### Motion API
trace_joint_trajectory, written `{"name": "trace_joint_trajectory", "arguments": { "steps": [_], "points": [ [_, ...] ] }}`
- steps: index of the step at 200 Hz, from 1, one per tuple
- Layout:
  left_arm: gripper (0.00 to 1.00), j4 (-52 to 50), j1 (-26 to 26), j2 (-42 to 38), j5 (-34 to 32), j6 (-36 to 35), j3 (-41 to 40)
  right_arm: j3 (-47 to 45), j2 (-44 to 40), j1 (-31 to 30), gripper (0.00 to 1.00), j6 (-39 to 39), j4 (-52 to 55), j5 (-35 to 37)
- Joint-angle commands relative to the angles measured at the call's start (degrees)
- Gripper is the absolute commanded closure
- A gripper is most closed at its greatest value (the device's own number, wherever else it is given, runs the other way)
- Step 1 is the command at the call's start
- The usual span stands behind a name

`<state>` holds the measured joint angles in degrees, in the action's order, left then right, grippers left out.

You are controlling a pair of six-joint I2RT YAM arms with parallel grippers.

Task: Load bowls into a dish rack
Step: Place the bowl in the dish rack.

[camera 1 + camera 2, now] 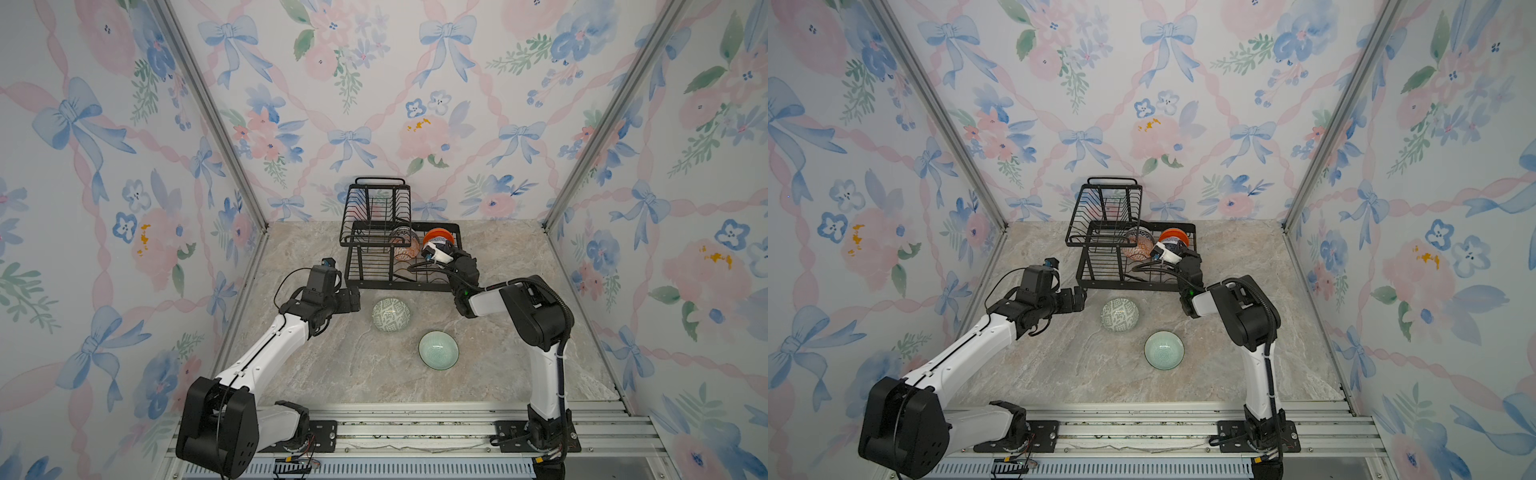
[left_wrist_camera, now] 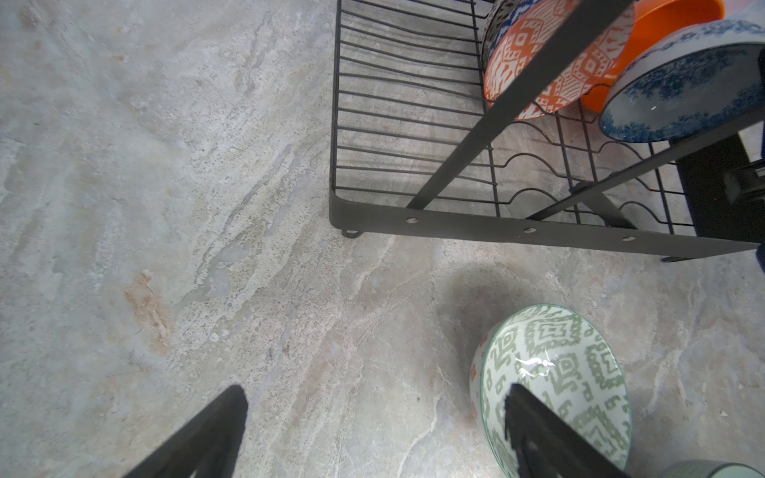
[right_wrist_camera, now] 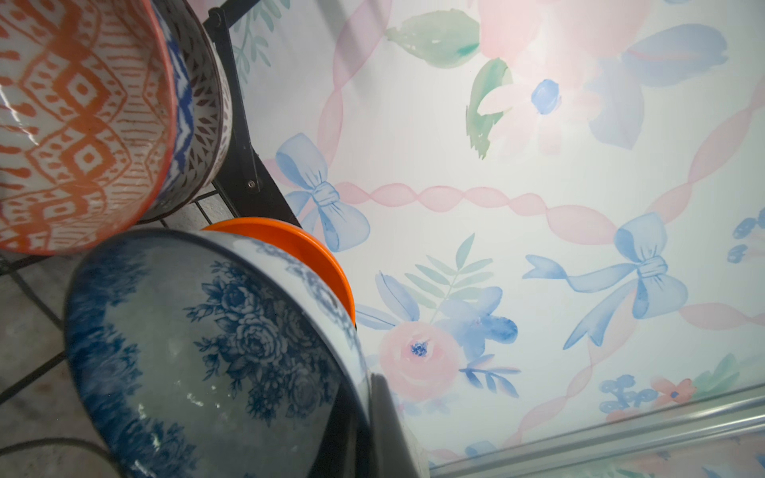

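- White-and-black left arm [image 1: 266, 345] reaches up from the lower left of both top views. The left jaws stand wide apart with nothing between them, poised over the bench [image 1: 332, 374] just left of centre frame.
- Green-patterned bowl [image 1: 390, 315] sits upright on the bench at centre frame. It is just right of the left jaws and just below the rack's front rail (in the left wrist view one black jaw overlaps its rim, and I cannot tell whether they touch).
- Black wire dish rack [image 1: 399, 286] stands above centre frame, near the back wall. Its raised basket [image 1: 376, 199] is on the left side, and the lower tray [image 2: 414, 124] runs out to the right.
- Bowls stand in the right part of the lower tray. An orange-and-white geometric bowl [image 3: 78, 124] stands on edge. A dark-patterned bowl [image 3: 203, 103] is close behind it. A plain orange bowl [image 1: 438, 236] is further right, also on edge.
- Pale green bowl [image 1: 438, 350] sits upright on the bench, below and right of the green-patterned bowl and apart from it.
- Right arm [image 1: 536, 316] rises from the lower right of the frame and bends left to the rack's right front corner. The right jaws are closed on the rim of the blue-and-white floral bowl [image 3: 207, 351]. That bowl leans on edge in the lower tray, directly in front of the orange bowl.
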<state>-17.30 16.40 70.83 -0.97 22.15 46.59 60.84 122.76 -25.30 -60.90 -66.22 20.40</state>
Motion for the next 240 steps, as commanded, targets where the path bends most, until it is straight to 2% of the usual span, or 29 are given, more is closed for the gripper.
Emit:
{"name": "trace_joint_trajectory", "arguments": {
  "steps": [1,44,80,120,170,187,226,240],
  "points": [
    [0.02,-0.50,-0.42,-0.80,0.35,-0.97,0.06,1.60,1.57,0.04,1.00,-2.93,-4.49,0.25],
    [0.02,-0.45,-0.45,-0.73,0.42,-0.90,0.08,1.43,1.78,0.24,1.00,-3.70,-4.89,-0.19],
    [0.02,-0.48,-0.49,-0.79,0.34,-0.90,-0.01,0.21,0.53,0.58,1.00,-1.08,-4.25,-1.48],
    [0.02,-0.47,-0.49,-1.27,0.32,-0.85,-0.33,-0.82,-3.06,1.98,1.00,5.92,4.28,-5.44],
    [0.02,-0.45,-0.46,-1.48,0.26,-0.81,-0.62,-0.55,-3.96,2.22,1.00,6.48,8.00,-6.42],
    [0.02,-0.45,-0.49,-1.54,0.26,-0.84,-0.70,-0.54,-4.44,2.26,0.93,6.68,9.28,-6.88],
    [0.02,-0.45,-0.50,-1.78,0.27,-0.73,-0.80,-0.61,-5.33,2.29,0.85,7.12,11.24,-7.45],
    [0.02,-0.47,-0.49,-1.87,0.34,-0.77,-0.88,-0.55,-5.75,2.35,0.78,7.21,12.10,-7.55]
  ]
}}
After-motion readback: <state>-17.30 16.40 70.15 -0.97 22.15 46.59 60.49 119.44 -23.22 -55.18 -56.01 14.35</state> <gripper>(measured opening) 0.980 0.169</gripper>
